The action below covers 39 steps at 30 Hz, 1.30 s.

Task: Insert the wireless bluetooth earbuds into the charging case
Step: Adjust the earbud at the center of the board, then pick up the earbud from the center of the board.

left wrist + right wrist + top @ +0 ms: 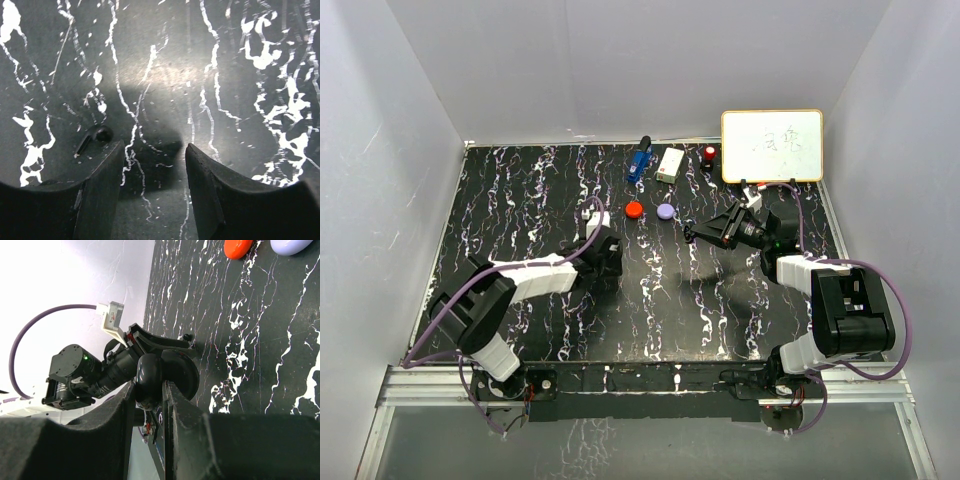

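From above, the left gripper (604, 262) points down at the middle of the tabletop (520, 200), while the right gripper (705, 234) is held high and reaches toward it from the right. A red case (634, 209) and a lavender case (666, 212) sit closed farther back, well apart from both. The left wrist view shows the jaws apart with only bare tabletop between them. A black bud (97, 136) lies flat just outside the gap, beside the tip of the finger on the picture's left, its stem slanting down-left. In the right wrist view, the jaws are clamped on a black case (150, 375), held on edge well above the tabletop; whether it is hinged open cannot be told for certain. The bud looks tiny, light, hard and smooth, so a pinch on its rounded head would likely squirt it away. A centred, gentle hold across the stem near the head seems safest.
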Each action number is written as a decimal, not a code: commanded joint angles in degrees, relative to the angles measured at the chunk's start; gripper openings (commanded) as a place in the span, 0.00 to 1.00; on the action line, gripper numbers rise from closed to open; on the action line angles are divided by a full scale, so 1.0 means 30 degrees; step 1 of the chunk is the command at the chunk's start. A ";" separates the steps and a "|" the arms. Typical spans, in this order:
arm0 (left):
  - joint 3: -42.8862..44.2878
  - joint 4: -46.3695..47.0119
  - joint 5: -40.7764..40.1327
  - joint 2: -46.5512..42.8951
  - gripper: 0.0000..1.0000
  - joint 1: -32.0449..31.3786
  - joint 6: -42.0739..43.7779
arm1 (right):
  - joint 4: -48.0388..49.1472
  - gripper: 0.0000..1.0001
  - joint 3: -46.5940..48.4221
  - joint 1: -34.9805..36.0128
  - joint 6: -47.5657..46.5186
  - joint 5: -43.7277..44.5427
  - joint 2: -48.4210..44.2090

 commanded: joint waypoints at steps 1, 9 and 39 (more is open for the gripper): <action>0.1460 -0.0714 0.0819 -0.0540 0.51 0.0011 0.0791 | 0.0925 0.00 0.0184 0.0044 -0.0202 0.0111 0.0066; 0.3891 -0.3550 0.0732 -0.1940 0.53 -0.0024 0.3197 | 0.0809 0.00 0.0386 0.0036 -0.0274 0.0107 0.0181; 0.2703 -0.4466 0.3693 -0.0001 0.51 0.2399 0.6201 | 0.0750 0.00 0.0119 0.0051 -0.0388 0.0027 0.0134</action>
